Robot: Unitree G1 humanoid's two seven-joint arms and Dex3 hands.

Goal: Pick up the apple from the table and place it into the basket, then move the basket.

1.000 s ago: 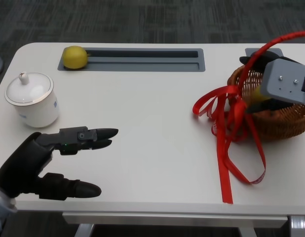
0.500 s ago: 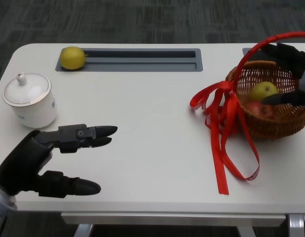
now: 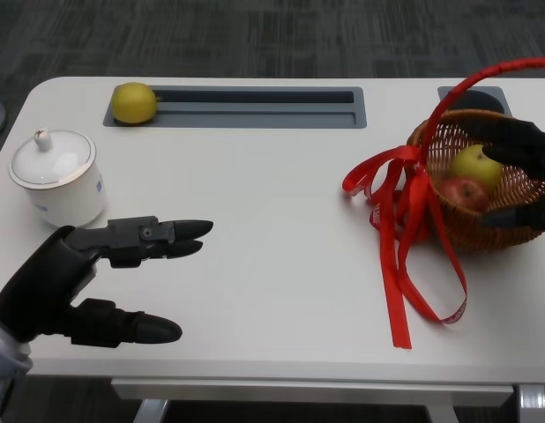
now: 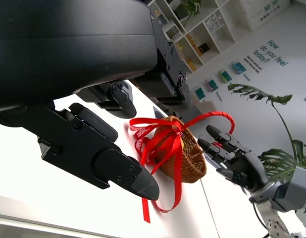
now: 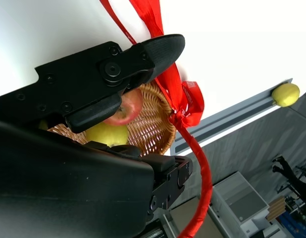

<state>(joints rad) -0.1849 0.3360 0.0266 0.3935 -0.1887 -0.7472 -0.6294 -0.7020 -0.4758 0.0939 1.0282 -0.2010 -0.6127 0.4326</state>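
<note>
A wicker basket [image 3: 484,231] with a red ribbon handle [image 3: 484,77] stands at the table's right. A red apple [image 3: 466,192] and a yellow-green apple [image 3: 477,165] lie inside it. My right hand [image 3: 524,145] is at the basket's right side with fingers spread over the rim and the thumb low by the wall, gripping nothing. The right wrist view shows the red apple [image 5: 126,106] in the basket [image 5: 148,129] just past the fingers [image 5: 103,79]. My left hand [image 3: 87,282] hovers open at the near left, far from the basket [image 4: 180,158].
A yellow fruit [image 3: 134,102] lies in the grey recessed tray [image 3: 255,106] at the back. A white lidded cup [image 3: 58,176] stands at the left, just beyond my left hand. Long red ribbon tails [image 3: 405,256] trail from the basket across the table toward the front edge.
My right hand, which covered the basket a second ago, has drawn back to its right side, so both apples now show. The left hand has hardly moved.
</note>
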